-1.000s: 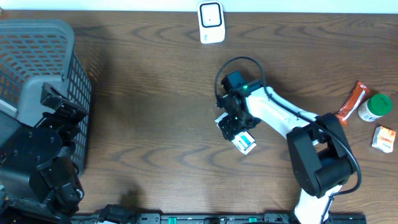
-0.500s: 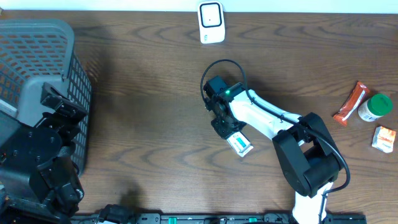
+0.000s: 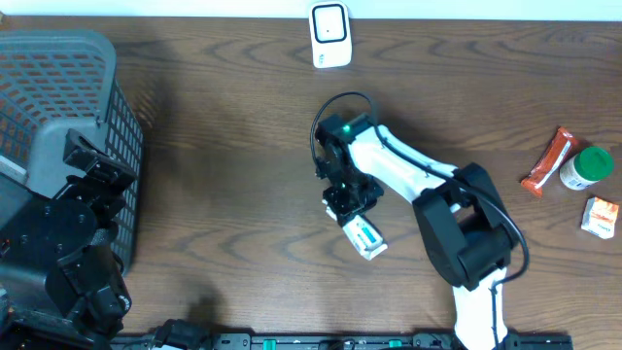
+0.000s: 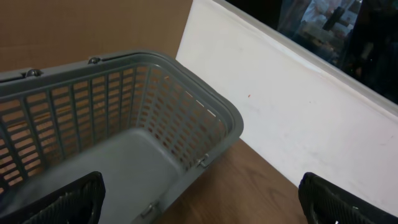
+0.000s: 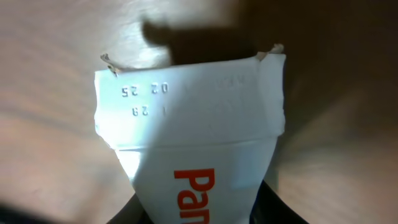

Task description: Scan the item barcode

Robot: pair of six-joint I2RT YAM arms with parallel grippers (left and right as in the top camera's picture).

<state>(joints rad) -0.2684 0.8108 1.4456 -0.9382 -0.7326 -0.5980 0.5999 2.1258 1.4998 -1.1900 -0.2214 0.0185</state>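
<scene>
1. Packet [image 3: 362, 236], white with red lettering and a stamped date code, sits below the middle of the counter [image 3: 214, 194]. It is well apart from the scanner [image 3: 329, 35] at 12 o'clock.
2. Scanning looks not yet done. The packet is far from the scanner's face and no barcode shows in any view, so carrying, turning and presenting it are all left.
3. Right claw [image 3: 350, 206] appears to pinch the packet's near end, and the packet juts out from it toward 5 o'clock. I cannot tell whether it is lifted off the wood.
4. Left claw [image 4: 202, 205] is spread wide and holds nothing, beside the grey basket [image 3: 58, 68] at 9 o'clock.
5. Green-capped bottle [image 3: 589, 165] lies at 3 o'clock, well apart from both claws.
</scene>
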